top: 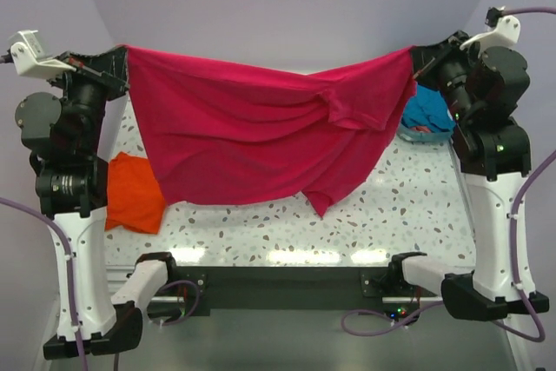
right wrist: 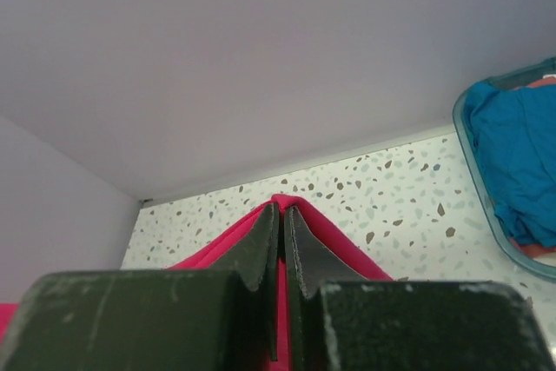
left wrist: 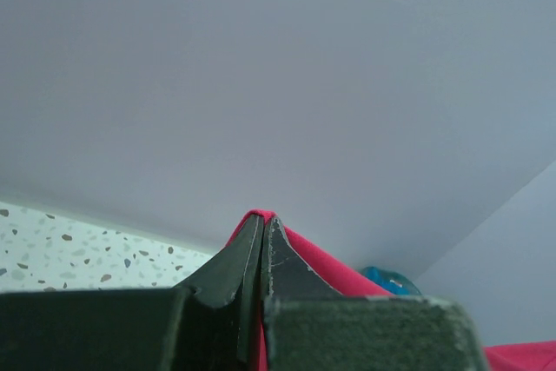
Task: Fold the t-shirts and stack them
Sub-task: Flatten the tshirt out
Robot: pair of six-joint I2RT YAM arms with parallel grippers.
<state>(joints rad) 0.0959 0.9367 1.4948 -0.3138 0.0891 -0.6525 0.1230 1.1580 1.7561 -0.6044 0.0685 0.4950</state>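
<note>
My left gripper and right gripper are both clenched, ea. pinching one top corner of the magenta t-shirt. The shirt hangs spread btwn them over the worktop, its lower edge drooping toward the surface; contact w/ it can't be determined. The orange t-shirt lies folded on the worktop at my left, beside the left arm, and the teal blue t-shirt sits bunched in the basket at far right.

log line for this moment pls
pink t-shirt: held up, spread wide | left gripper: shut on it | right gripper: shut on it | orange t-shirt: on table
</note>
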